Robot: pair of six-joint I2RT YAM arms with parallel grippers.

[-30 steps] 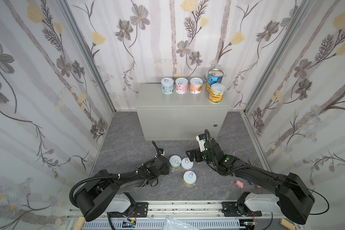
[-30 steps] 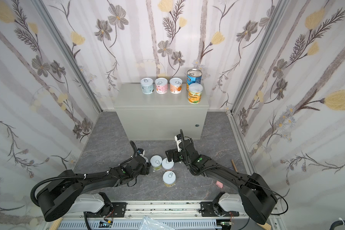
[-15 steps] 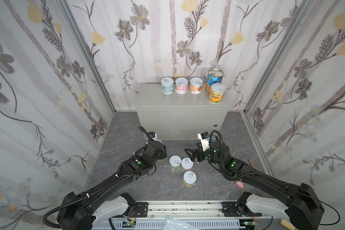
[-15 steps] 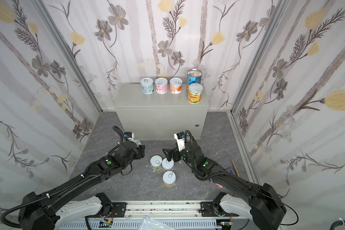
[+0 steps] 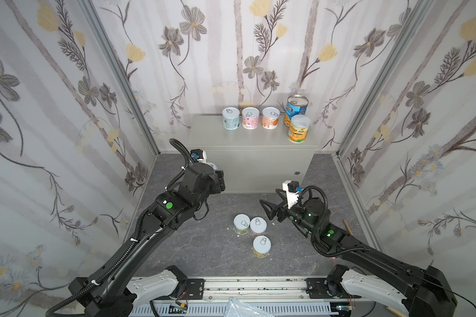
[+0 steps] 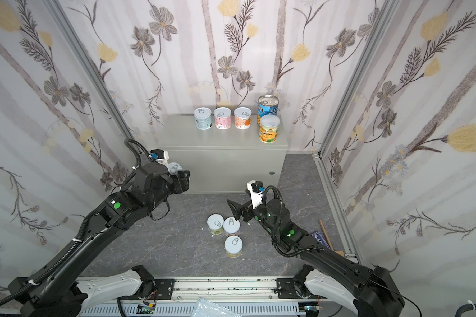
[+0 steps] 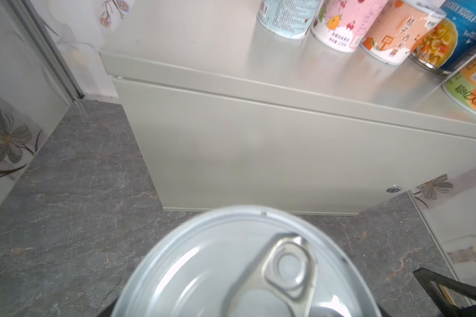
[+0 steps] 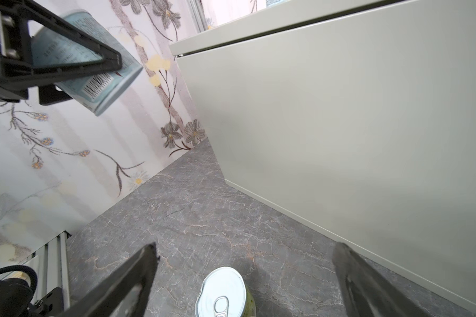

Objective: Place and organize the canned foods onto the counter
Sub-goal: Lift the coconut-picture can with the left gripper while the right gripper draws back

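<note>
Floral wall panels (image 5: 231, 55) enclose a dark marbled floor (image 5: 204, 247), a wooden stick (image 5: 347, 225) lying by its right edge

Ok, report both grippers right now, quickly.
Left gripper: shut on a pale blue-labelled can, held in the air.
Right gripper: jaws open, holding nothing.

Floral walls (image 5: 66, 82), marbled grey floor (image 5: 204, 247)

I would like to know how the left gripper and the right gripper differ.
The left gripper clamps a pale-blue can in its jaws; the right gripper has empty, open jaws. The left gripper is raised beside the counter; the right gripper sits low near three floor cans. Both are black.
</note>
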